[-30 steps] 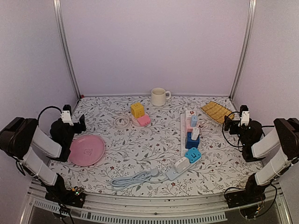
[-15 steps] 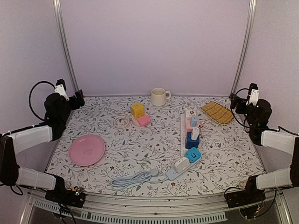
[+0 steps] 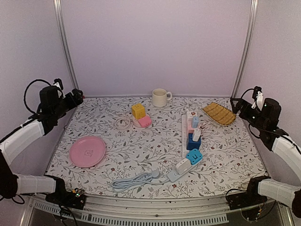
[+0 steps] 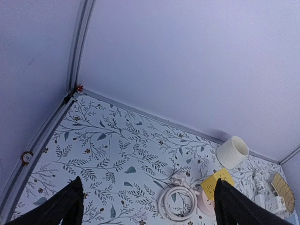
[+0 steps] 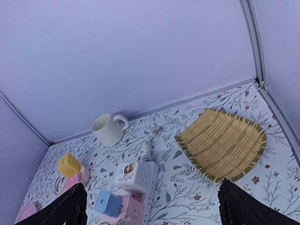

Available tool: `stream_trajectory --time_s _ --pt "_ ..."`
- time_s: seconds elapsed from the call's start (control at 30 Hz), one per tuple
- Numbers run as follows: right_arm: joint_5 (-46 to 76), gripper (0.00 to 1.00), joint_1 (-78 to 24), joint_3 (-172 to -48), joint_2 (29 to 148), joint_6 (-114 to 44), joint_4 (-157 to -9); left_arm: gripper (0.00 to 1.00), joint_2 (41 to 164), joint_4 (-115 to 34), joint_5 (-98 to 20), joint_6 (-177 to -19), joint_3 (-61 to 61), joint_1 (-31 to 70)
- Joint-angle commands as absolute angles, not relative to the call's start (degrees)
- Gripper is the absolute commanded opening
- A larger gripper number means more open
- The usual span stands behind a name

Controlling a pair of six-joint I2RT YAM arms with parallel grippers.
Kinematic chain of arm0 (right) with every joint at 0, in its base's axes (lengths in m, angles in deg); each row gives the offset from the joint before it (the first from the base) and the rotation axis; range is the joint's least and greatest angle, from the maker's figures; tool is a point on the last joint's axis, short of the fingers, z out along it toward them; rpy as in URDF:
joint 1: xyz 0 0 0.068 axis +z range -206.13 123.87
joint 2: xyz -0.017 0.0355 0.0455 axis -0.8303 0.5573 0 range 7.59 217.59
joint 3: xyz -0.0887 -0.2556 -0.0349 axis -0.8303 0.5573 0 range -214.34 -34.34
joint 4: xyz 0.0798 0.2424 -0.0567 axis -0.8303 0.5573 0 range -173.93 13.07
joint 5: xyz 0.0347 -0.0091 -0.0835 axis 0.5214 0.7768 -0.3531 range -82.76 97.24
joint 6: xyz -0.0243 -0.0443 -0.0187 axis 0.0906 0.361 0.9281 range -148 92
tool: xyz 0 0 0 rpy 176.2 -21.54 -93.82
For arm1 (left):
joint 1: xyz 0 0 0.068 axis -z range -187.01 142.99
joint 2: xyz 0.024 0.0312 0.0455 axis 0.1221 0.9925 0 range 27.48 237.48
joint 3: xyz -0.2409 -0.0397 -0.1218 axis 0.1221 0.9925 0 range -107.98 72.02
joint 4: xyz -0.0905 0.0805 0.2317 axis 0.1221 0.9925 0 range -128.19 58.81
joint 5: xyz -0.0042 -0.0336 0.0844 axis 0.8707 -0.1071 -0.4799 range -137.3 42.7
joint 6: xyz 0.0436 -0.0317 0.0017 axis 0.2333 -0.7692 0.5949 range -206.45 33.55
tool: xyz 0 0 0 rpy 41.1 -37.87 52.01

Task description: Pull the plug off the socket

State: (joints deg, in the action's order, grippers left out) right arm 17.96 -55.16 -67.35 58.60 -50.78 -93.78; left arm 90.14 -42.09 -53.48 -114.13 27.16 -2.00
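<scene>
A long white power strip (image 3: 184, 134) lies right of centre with several plug-in adapters on it: a white one (image 3: 190, 115), a light blue one (image 3: 195, 121) and a dark blue block (image 3: 193, 141). In the right wrist view the white adapter (image 5: 133, 173) and the light blue one (image 5: 107, 204) show on the strip. A yellow cube (image 3: 138, 111) sits on a pink socket (image 3: 145, 122). My left gripper (image 3: 76, 96) is open and empty, high at the back left. My right gripper (image 3: 235, 104) is open and empty, high at the back right.
A cream mug (image 3: 160, 97) stands at the back. A woven basket (image 3: 218, 113) lies at the back right. A pink plate (image 3: 87, 151) lies front left. A coiled white cable (image 3: 122, 123) lies beside the pink socket. A white extension socket (image 3: 181, 168) with a grey cable (image 3: 134, 180) lies near the front.
Both arms have risen from their folded, low poses and swung up toward the back corners. Nothing on the table has moved.
</scene>
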Motion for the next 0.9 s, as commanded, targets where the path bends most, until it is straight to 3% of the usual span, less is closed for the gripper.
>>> stream_trajectory --time_s 0.0,0.23,0.47,0.87 --pt "16.3 0.99 -47.0 -68.6 58.6 -54.1 -81.2 0.97 89.6 -33.5 -47.7 -112.6 25.5 6.4" --pt "2.7 0.99 -26.7 -66.6 59.0 -59.1 -74.8 0.97 90.4 -29.0 -55.8 -113.8 27.8 26.1" --pt "-9.4 1.0 -13.7 -66.9 61.6 -64.5 -70.3 0.97 98.8 -28.6 -59.9 -115.8 26.1 39.3" --pt "-10.4 0.98 -0.3 -63.1 68.5 -74.6 -72.3 0.97 115.6 -34.6 -54.7 -118.6 20.0 52.2"
